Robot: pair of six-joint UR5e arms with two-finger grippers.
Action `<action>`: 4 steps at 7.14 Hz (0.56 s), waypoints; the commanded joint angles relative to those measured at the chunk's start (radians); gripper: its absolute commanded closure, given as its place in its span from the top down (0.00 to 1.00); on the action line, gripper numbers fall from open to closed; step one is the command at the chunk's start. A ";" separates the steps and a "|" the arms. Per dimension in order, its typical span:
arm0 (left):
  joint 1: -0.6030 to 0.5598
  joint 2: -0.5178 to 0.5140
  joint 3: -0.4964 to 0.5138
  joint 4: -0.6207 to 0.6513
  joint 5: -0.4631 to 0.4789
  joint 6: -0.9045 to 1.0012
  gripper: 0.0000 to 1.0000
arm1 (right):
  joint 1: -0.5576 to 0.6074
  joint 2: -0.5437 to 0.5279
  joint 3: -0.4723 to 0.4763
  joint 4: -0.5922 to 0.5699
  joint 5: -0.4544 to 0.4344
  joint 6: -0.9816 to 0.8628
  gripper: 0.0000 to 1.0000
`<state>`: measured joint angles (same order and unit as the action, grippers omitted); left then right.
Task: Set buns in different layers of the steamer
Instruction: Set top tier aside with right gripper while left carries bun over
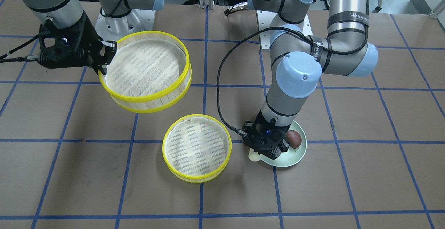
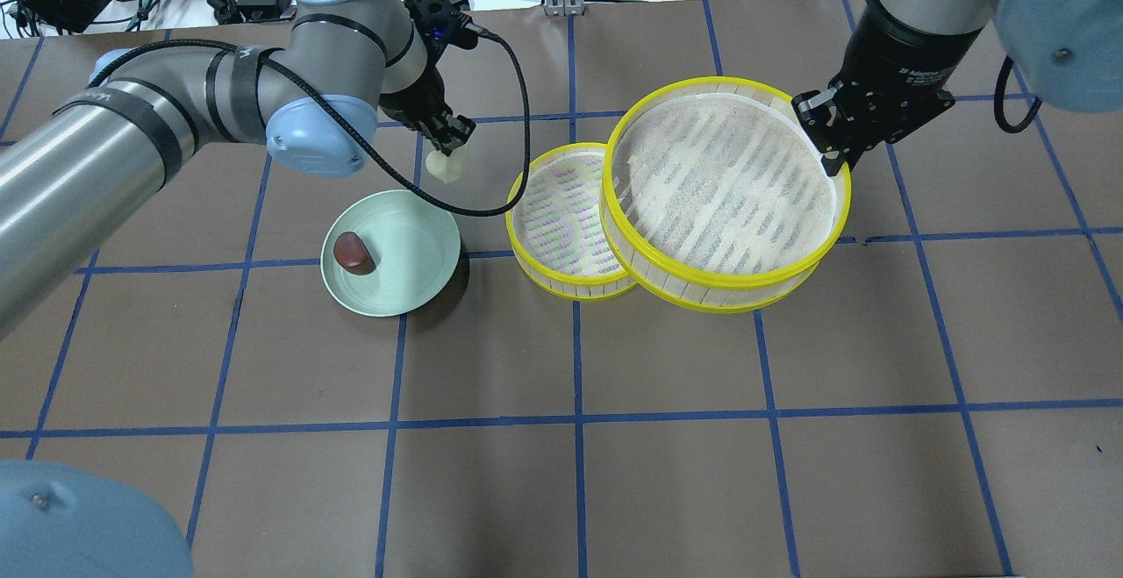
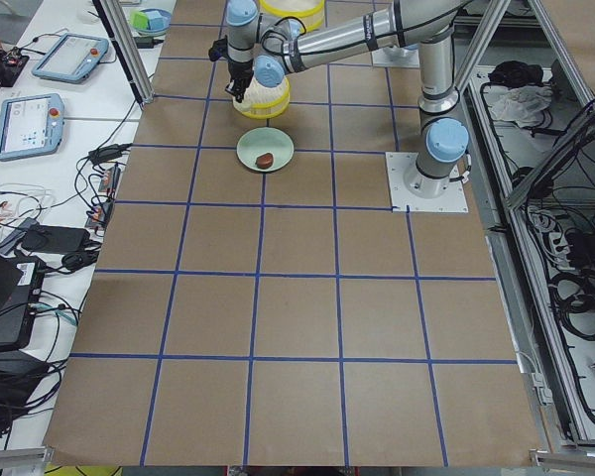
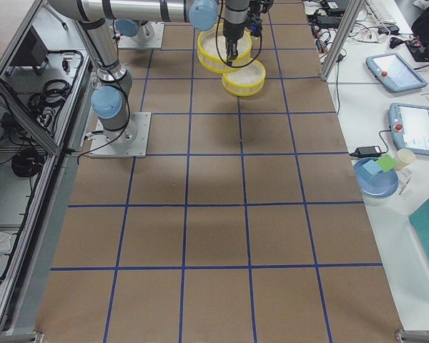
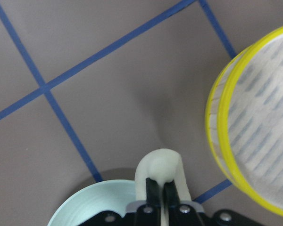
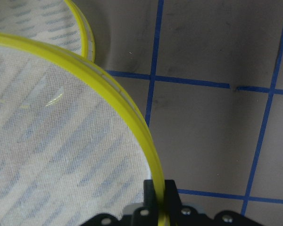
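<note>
My left gripper is shut on the cream-white bun and holds it above the table, just beyond the far edge of the pale green plate. The left wrist view shows the bun pinched between the fingers. The dark reddish-brown bun lies on the plate. My right gripper is shut on the yellow rim of one steamer layer and holds it tilted in the air. That layer partly overlaps the other steamer layer, which sits on the table. Both layers are empty.
The table is brown paper with a blue tape grid. The left arm's black cable loops over the table between the plate and the lower layer. Both arm bases stand at the robot's edge of the table.
</note>
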<state>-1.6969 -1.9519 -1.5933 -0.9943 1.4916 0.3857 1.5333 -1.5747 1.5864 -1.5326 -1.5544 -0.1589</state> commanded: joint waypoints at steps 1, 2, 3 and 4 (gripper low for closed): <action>-0.044 -0.019 0.006 0.082 -0.130 -0.101 0.00 | -0.001 -0.013 0.000 0.011 -0.001 -0.017 0.00; -0.070 -0.047 0.001 0.107 -0.199 -0.141 0.00 | -0.001 -0.011 0.000 0.011 0.000 -0.030 0.00; -0.096 -0.059 -0.004 0.120 -0.206 -0.146 0.00 | -0.002 -0.011 0.000 0.011 -0.001 -0.031 0.00; -0.105 -0.061 -0.016 0.115 -0.205 -0.169 0.20 | -0.002 -0.013 0.000 0.011 0.002 -0.031 0.00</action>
<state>-1.7830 -2.0038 -1.5975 -0.8845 1.2987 0.2422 1.5315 -1.5865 1.5862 -1.5218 -1.5543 -0.1879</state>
